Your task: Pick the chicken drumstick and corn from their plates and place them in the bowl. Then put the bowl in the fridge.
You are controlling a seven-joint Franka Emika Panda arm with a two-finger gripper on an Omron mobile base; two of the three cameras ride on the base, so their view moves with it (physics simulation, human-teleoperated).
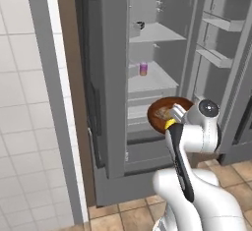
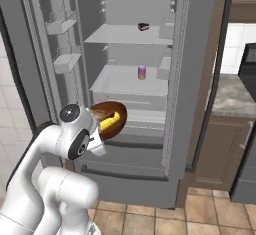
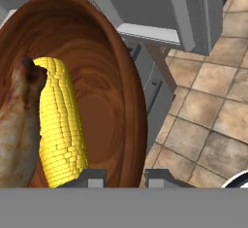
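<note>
I hold the reddish-brown bowl (image 1: 158, 108) (image 2: 116, 110) (image 3: 97, 52) tilted in front of the open fridge (image 1: 152, 80) (image 2: 125, 86) (image 3: 189, 8), level with its lower drawers. The yellow corn (image 2: 111, 123) (image 3: 60, 120) lies inside the bowl, and the golden-brown chicken drumstick (image 1: 161, 113) (image 2: 102, 113) (image 3: 19, 130) rests beside it. My gripper (image 1: 176, 114) (image 2: 98, 133) (image 3: 125, 177) is shut on the bowl's near rim, with one finger inside and one outside. The plates are out of view.
A pink can (image 1: 143, 68) (image 2: 142, 72) stands on the fridge's middle shelf, and a small dark item (image 1: 140, 26) (image 2: 143, 27) sits on the shelf above. Both doors, with their bins (image 1: 221, 23) (image 2: 60, 26), stand wide open. A counter with a cabinet (image 2: 230, 104) is on the right.
</note>
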